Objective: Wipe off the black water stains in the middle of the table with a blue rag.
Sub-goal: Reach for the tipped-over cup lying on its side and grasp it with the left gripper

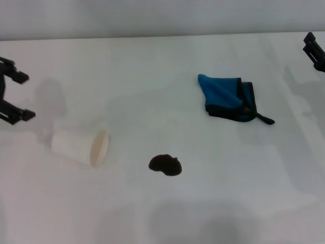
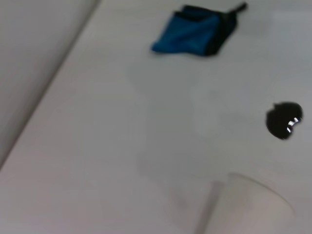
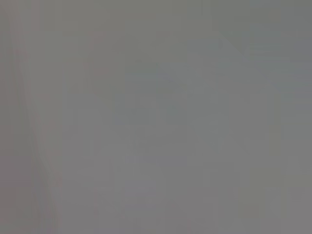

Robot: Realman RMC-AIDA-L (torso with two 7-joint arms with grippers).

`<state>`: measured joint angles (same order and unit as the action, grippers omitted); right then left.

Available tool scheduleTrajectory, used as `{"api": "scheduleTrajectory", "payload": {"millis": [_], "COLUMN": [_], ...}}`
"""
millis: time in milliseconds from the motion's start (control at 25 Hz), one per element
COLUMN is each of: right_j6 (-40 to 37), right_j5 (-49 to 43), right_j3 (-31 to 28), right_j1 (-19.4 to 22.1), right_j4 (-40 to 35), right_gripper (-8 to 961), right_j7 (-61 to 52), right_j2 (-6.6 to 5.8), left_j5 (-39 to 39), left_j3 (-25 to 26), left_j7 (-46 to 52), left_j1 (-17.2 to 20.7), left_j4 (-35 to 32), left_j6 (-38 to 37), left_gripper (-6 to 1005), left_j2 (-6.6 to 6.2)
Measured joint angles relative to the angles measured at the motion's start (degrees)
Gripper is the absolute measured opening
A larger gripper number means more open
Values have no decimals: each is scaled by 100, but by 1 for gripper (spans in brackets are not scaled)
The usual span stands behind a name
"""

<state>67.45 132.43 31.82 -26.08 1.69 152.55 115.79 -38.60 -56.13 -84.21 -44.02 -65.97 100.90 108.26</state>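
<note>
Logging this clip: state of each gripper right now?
Left gripper: open, empty, at the table's left edge.
Right gripper: empty, but whether it's open or closed cannot be told; only partly in view at the right edge.

Bare test or lab-type setup, not a home. Broad plain white matte tabletop (image 1: pixel 213 203) fills the scene; blank pale grey wall (image 1: pixel 152 18) along its far edge. No furnishings or decor visible. Black robot gripper hardware (image 1: pixel 11 96) at left edge.
</note>
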Motion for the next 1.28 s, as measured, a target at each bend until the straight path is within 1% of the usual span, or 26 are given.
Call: {"api": "scheduleTrajectory", "payload": {"millis": [160,240,440,760,880,960,1120,1280], "right_j6": [-1,-2,-38,-90,-59,-7,39,41], "right_j5": [4,6,10,12,2,-14,-23,-29], "right_j3": [0,0,0,0,14,39,39,30], "right_j1": [1,11,13,-19,-21,-20,-35,-45], "right_j4": [28,27,-16,-29,-27,-24,0,33], "right_gripper": [849,849,848,847,847,847,846,846], "right_j7": [-2,-3,-200,-379,-454,-516,-534,-534], "right_j2": [2,1,-13,-11,-1,2,10,13], "left_j5": [213,355,624,771,809,917,1019,956], "left_j3": [-582,-671,-687,-687,-718,-814,-1001,-1059], "left_j7": [-43,-148,-750,-1720,-1958,-1991,-1995,-2030], "left_j1": [-22,-22,-4,271,358,370,372,413], "left_j4": [-228,-306,-340,-270,-237,-211,-67,129], "left_j6": [48,43,-25,-822,-943,-947,-1025,-1337], "left_gripper": [874,875,874,874,874,874,873,873], "left_j2": [96,157,381,729,887,957,994,1003]}}
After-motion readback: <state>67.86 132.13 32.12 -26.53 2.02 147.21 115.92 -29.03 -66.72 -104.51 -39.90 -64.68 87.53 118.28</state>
